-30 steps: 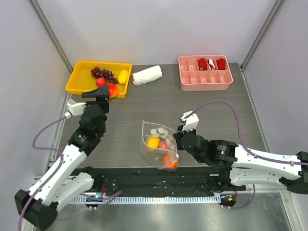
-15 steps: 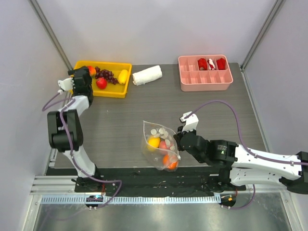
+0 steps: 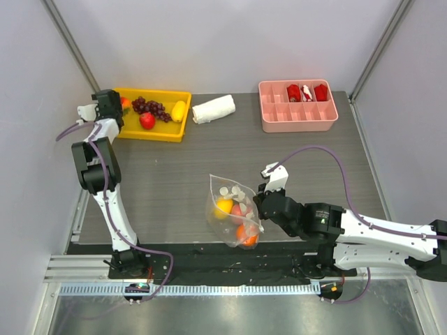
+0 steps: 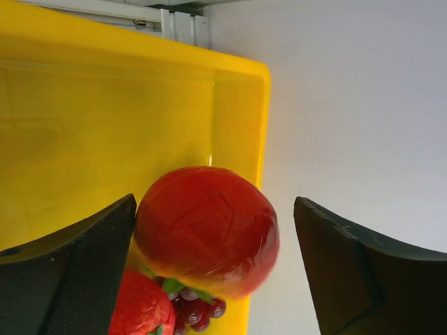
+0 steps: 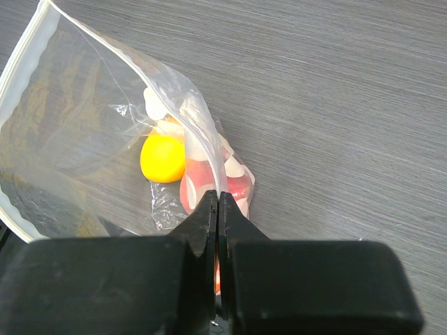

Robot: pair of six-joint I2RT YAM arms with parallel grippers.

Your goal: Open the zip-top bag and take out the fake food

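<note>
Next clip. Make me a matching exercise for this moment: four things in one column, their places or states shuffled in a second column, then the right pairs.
Things
1. zip-top bag
2. grape bunch
3. rolled white cloth
4. pink divided tray

Places or states
A. lying in the yellow bin
B. at the far right of the table
C. pinched in the shut right gripper
D. on the table between bin and tray

Pairs: 1-C, 2-A, 3-D, 4-B
</note>
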